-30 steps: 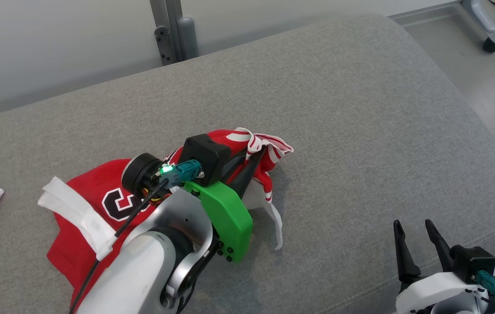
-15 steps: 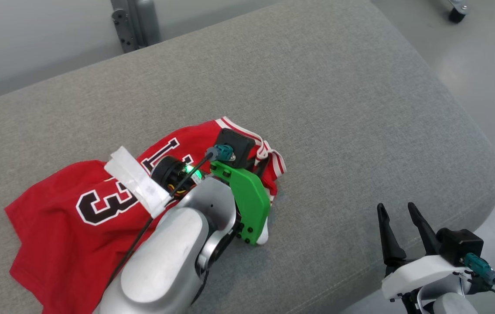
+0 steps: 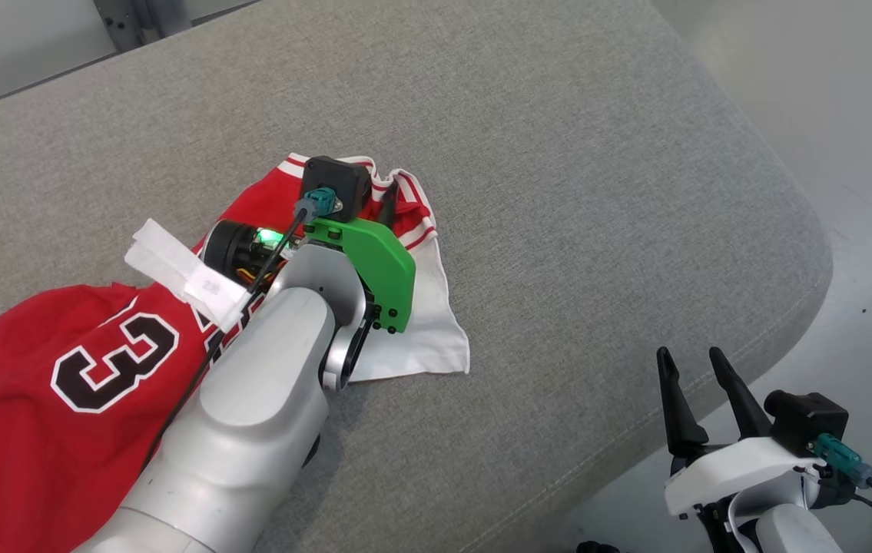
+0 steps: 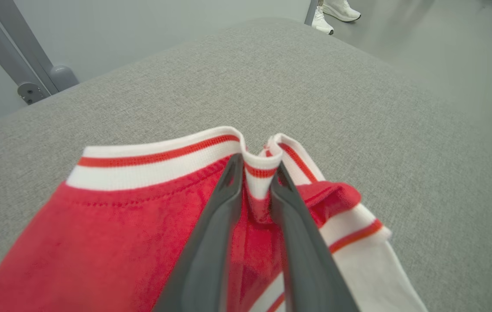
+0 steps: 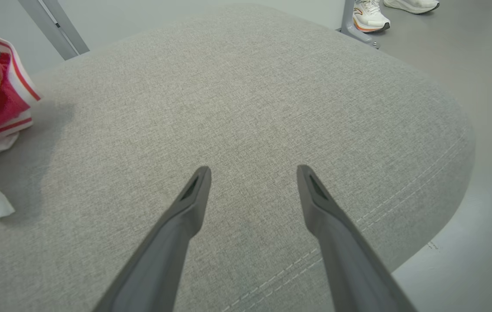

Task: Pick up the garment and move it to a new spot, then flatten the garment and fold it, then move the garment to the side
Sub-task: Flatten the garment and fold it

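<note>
The garment [image 3: 97, 369] is a red jersey with a black number 3 and white and red striped trim, spread over the left of the grey cushion [image 3: 597, 192]. My left gripper [image 4: 256, 167] reaches over its far right corner. A peaked fold of the striped trim [image 4: 258, 173] is pinched between the narrowly parted fingertips, low over the cushion. My left arm covers the garment's middle. A white flap [image 3: 420, 338] of the garment lies beside the green wrist cover. My right gripper [image 3: 689, 355] hangs open off the cushion's near right edge, holding nothing [image 5: 254, 170], with the garment [image 5: 3, 99] far to its left.
The cushion's rounded right edge [image 3: 812, 253] drops to a grey floor [image 3: 866, 153]. A metal post [image 4: 16, 56] stands behind the cushion. A person's white shoes [image 5: 369, 15] are on the floor beyond the far corner. The cushion is bare right of the garment.
The head camera has swung, shifting the whole picture. The garment, bunched under my left gripper a second ago, now lies lower and more spread out, its white flap flat. My right gripper stays open.
</note>
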Motion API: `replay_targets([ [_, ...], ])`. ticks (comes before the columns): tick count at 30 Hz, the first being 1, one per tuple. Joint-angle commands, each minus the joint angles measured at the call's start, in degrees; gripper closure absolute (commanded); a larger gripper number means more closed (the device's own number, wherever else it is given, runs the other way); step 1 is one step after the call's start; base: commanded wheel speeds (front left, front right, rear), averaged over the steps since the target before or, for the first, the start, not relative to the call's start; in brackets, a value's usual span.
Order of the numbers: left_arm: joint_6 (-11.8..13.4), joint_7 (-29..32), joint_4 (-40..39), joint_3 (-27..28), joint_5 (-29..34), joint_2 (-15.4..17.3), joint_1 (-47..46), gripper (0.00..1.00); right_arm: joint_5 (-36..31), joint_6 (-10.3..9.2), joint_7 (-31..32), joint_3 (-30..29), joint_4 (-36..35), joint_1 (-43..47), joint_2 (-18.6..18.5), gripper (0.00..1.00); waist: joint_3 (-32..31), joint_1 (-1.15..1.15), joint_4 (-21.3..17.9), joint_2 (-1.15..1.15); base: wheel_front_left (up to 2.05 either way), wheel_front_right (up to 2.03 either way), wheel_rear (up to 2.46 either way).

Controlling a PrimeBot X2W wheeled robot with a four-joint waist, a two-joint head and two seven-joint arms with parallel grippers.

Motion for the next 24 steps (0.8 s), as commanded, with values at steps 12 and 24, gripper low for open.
replay_targets([
  [12, 3.29, -9.07, -0.2, -9.2, -9.76, 0.08, -0.16, 0.0, -4.23, 0.0, -0.2, -3.02, -1.56, 0.36, -0.06, 0.0, -4.44, 0.0, 5.19, 0.0, 0.0, 0.0, 0.0],
  [24, 8.42, -18.0, -13.01, -10.63, -10.71, 5.51, 19.86, 0.0, -12.42, 0.0, -0.2, -8.22, -9.86, 7.33, -2.71, 0.0, -16.9, 0.0, 16.84, 0.0, 0.0, 0.0, 0.0],
])
